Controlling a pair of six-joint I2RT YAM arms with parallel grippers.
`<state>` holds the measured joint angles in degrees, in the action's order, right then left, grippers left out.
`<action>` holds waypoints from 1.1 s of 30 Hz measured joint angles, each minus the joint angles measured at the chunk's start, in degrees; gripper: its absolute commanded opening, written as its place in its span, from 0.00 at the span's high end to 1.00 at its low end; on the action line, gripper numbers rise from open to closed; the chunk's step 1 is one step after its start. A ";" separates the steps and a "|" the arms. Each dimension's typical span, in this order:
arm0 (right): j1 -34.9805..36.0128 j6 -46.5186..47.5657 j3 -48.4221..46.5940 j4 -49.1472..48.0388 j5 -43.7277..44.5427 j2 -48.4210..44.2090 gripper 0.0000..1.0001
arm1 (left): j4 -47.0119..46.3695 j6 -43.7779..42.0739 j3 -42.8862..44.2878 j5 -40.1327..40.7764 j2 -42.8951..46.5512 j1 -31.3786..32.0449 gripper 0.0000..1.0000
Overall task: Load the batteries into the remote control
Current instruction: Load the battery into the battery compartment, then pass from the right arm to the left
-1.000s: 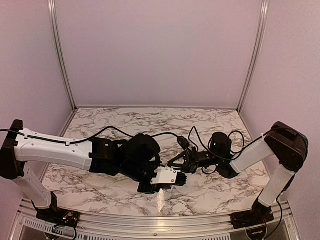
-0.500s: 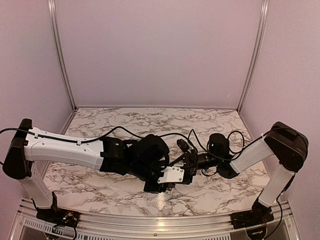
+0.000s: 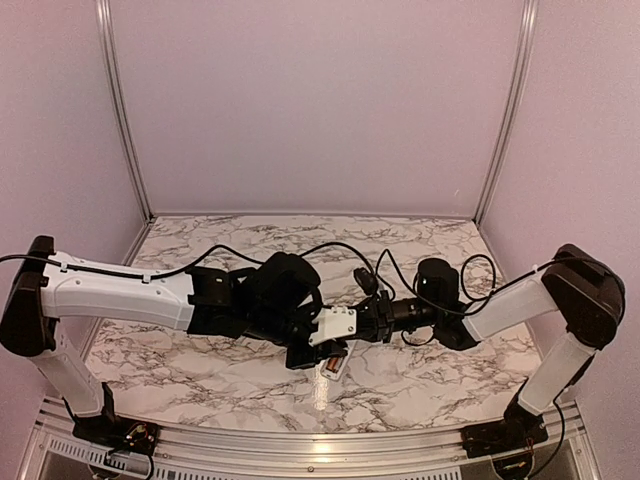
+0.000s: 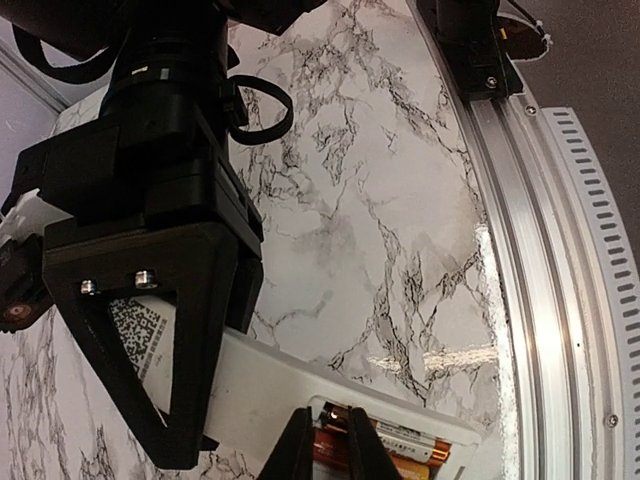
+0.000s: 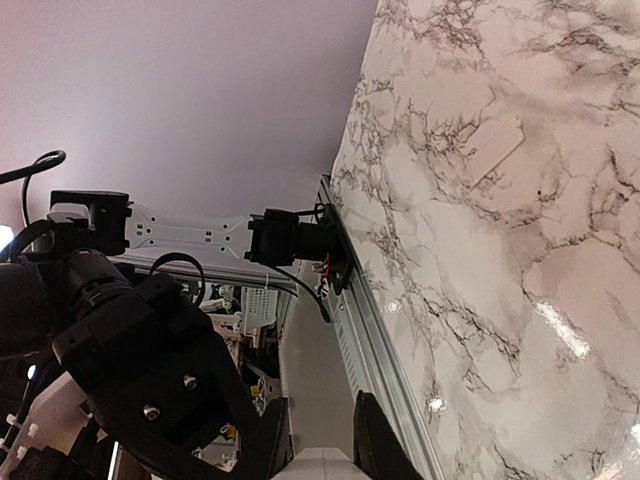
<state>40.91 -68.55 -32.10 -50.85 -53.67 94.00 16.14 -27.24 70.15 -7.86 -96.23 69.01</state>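
**Item: remote control**. A slim white bar, held off the desk near its front middle, between the two arms. The back faces the left wrist camera, showing a printed code label and the open battery bay.

**Holder: right gripper**. Its jaws are closed across the white body of the remote control, which sits pinched between the two fingers in its own camera.

**Holder: left gripper**. Its jaws are only narrowly parted, with the tips at the bay over the near end of a cell. Whether they pinch that cell or merely press on it cannot be told.

**Container: battery bay.**
- Contents: the batteries, reddish-orange with dark bands.
- They lie lengthwise inside the white rim, apparently two side by side, though the lower one is cut off by the frame edge.
- No cell is seen loose on the desk.

**Other: pale flat piece**.
- It is rectangular and lies on the marble, well apart from both arms.
- It is possibly the bay cover, but too faint to confirm.

**Progress, as judged.**
- The task is late: the cells are in or nearly in the bay.
- Remaining: confirm both are seated flat, take the left jaws clear, and fit a cover if that piece is one.
- Risk: a cell half-seated under the fingertips may spring out on release.
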 measured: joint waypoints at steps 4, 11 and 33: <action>0.26 2.10 -2.12 2.54 -0.09 -1.29 1.00 | -3.39 1.99 -4.15 -0.68 4.20 0.13 0.55; 0.50 8.00 -5.20 7.45 0.11 -4.68 1.00 | -10.56 10.67 -13.66 1.25 18.91 -0.07 0.03; 0.50 20.61 -9.33 18.86 4.11 -8.63 1.00 | -14.19 40.41 -12.63 -7.10 7.32 -5.55 0.45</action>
<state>41.41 -47.94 -41.43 -31.99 -49.56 85.36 1.96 13.17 57.52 -14.96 -88.90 63.46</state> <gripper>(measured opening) 0.185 0.632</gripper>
